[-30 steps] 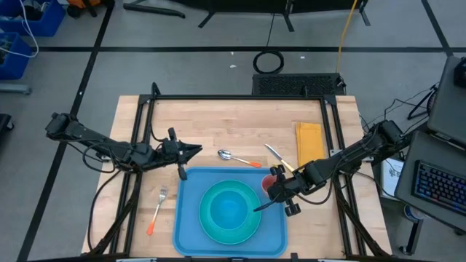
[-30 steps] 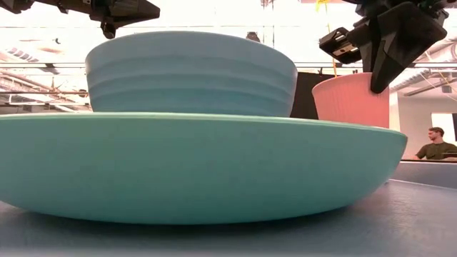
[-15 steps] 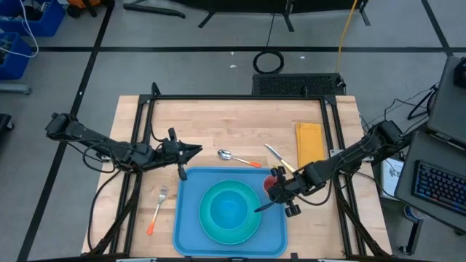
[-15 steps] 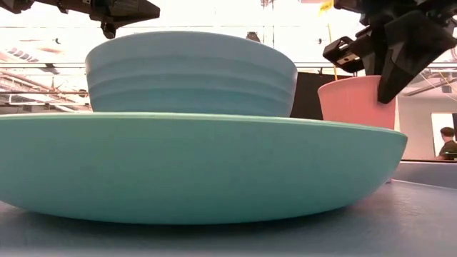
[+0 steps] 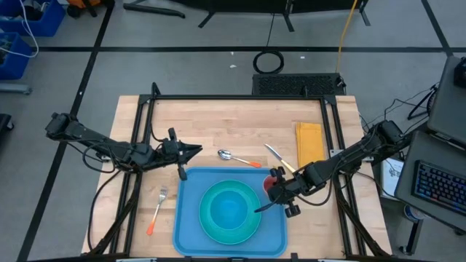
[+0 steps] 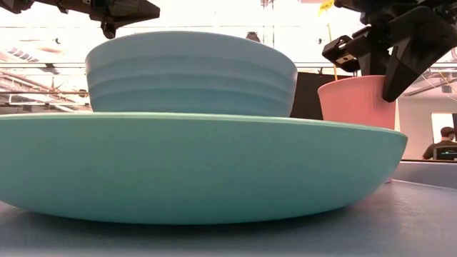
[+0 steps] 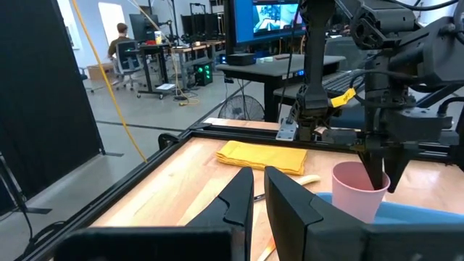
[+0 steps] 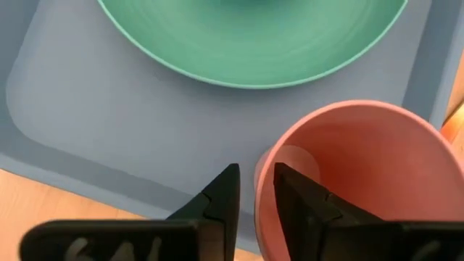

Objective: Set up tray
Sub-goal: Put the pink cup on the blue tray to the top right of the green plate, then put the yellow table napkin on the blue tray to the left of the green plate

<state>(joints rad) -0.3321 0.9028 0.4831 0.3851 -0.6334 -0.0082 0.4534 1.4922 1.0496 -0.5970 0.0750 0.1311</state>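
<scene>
Wooden tabletop (image 5: 218, 124), centre frame: right gripper (image 8: 254, 190) fingers slightly parted astride pink cup (image 8: 362, 174) rim on tray (image 5: 188, 222); widen, lift straight. Left gripper (image 5: 195, 151) slightly open, empty.

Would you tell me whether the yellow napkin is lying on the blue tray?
No, the high view shows the yellow napkin on the bare wooden table, beyond the tray and apart from it.
</scene>
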